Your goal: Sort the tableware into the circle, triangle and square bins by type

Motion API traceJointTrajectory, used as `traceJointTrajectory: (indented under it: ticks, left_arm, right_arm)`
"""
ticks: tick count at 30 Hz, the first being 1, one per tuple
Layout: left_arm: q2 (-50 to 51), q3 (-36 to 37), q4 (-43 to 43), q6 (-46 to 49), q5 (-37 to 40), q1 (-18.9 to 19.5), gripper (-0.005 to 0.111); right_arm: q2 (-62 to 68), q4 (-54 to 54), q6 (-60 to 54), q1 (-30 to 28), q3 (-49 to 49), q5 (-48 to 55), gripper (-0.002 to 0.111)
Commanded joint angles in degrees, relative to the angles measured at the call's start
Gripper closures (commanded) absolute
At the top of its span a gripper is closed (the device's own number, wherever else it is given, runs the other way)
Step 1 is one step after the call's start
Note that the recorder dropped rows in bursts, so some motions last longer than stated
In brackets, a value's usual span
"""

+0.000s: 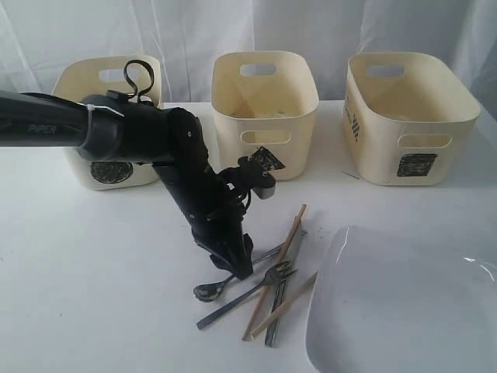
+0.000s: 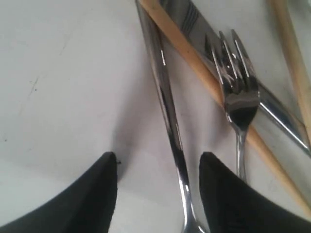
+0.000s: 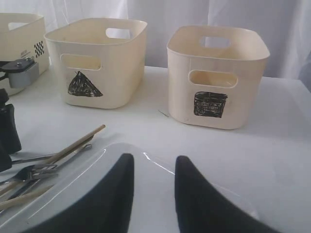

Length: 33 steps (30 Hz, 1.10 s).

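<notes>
My left gripper reaches down into the cutlery pile on the white table and stands open. The steel spoon's handle runs between its fingers, closer to one fingertip. The spoon's bowl pokes out below the gripper. Beside it lie the fork, the knife and two wooden chopsticks. My right gripper hovers open short of the large white plate. The circle bin, triangle bin and square bin stand along the back. Mugs and bowls are out of view.
The plate fills the front right corner of the table. The left arm stretches across in front of the circle bin. A white curtain hangs behind the bins.
</notes>
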Motion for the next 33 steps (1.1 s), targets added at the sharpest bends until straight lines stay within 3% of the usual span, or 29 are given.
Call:
traceJointTrajectory:
  ticks: [1, 9, 13, 22, 33]
  left_arm:
    - [1.7, 0.5, 0.1, -2.7, 1.2, -0.3, 0.058]
    - [1.7, 0.5, 0.4, -2.8, 7.7, -0.3, 0.107]
    - [1.4, 0.5, 2.8, -5.1, 10.0, -0.3, 0.107]
    - [-3.2, 0.5, 24.5, -19.2, 10.8, 0.3, 0.107]
    - [-3.8, -1.1, 31.6, -23.3, 12.0, 1.5, 0.107]
  right_arm:
    - [-0.4, -0.3, 0.0, -0.5, 0.3, -0.4, 0.08]
    - [-0.4, -0.3, 0.0, -0.5, 0.3, -0.4, 0.08]
    - [-0.4, -0.3, 0.0, -0.5, 0.3, -0.4, 0.08]
    - [-0.4, -0.3, 0.0, -0.5, 0.3, -0.4, 0.08]
    - [-0.4, -0.3, 0.0, -0.5, 0.3, -0.4, 0.08]
